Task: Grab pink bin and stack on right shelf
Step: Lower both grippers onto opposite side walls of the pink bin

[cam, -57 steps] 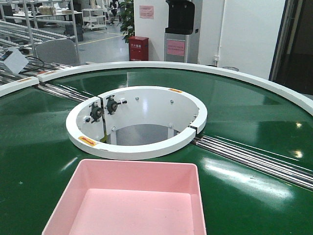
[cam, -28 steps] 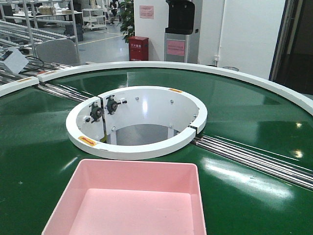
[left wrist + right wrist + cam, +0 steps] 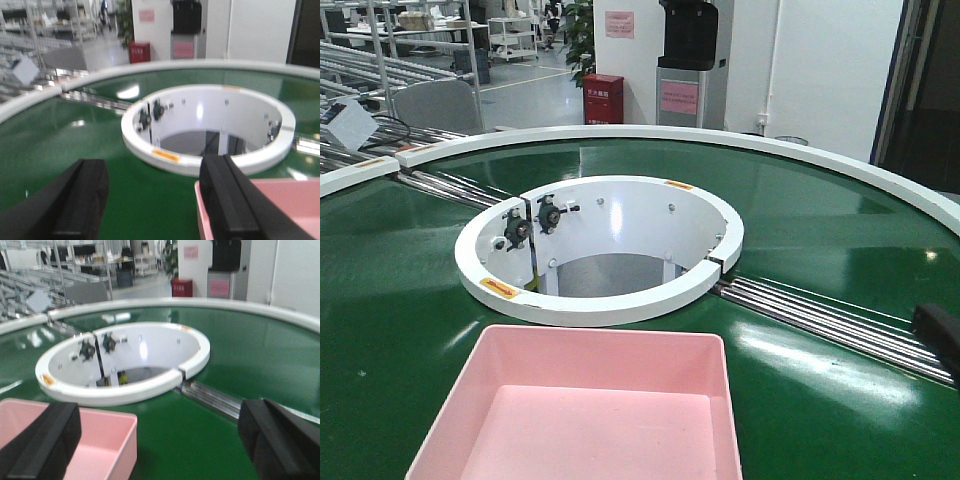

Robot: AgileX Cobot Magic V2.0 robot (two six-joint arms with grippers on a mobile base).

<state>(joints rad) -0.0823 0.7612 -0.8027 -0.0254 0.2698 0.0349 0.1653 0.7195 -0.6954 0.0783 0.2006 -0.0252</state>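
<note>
Front view: pink bin (image 3: 605, 362) sits empty on the near green worktop (image 3: 400, 280), not lifted. Spread wide, holding nothing: left hand (image 3: 155, 205) above and to its left, right hand (image 3: 162, 445) above and to its right. Grasp, lift and stacking all left to do; shelf out of view

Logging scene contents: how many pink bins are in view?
1. The pink bin sits on the green belt, in front of the white ring, near end cropped; more could lie outside view.

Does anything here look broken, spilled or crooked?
Nothing stands out. The shallow pale-pink plastic bin sits level and empty on the green conveyor belt, with no visible damage. The left gripper and right gripper are open.
</note>
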